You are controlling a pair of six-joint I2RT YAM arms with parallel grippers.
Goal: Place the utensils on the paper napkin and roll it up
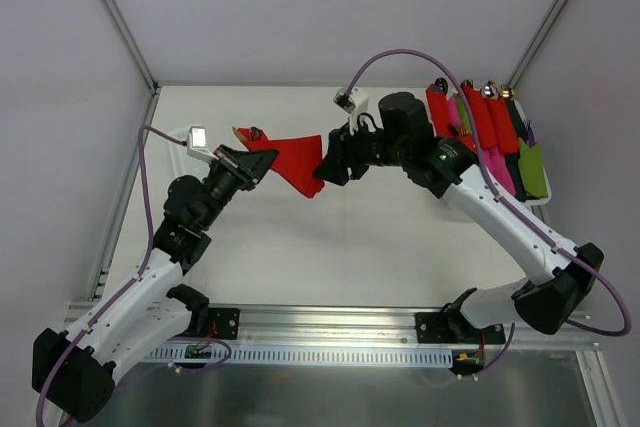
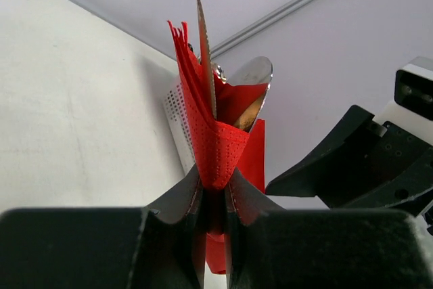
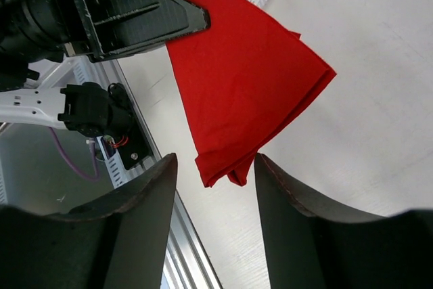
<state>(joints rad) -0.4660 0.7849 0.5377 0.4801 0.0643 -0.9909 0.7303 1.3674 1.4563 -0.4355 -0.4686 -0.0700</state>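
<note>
Both arms reached forward over the table (image 1: 350,237), bent toward each other. The left gripper (image 2: 215,197) was clenched on the paper napkin (image 1: 295,159), a folded red sheet held up over the table. The right gripper (image 3: 213,181) stood released, its fingers either side of the napkin's hanging corner. The utensils (image 2: 252,82), a spoon and a serrated knife, stuck out of the fold.

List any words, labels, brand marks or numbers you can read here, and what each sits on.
None readable in any view.
The paper napkin is plain red, only dotted embossing.
The left gripper and right gripper show no markings.
The small board at the left arm's base is too small to read.
</note>
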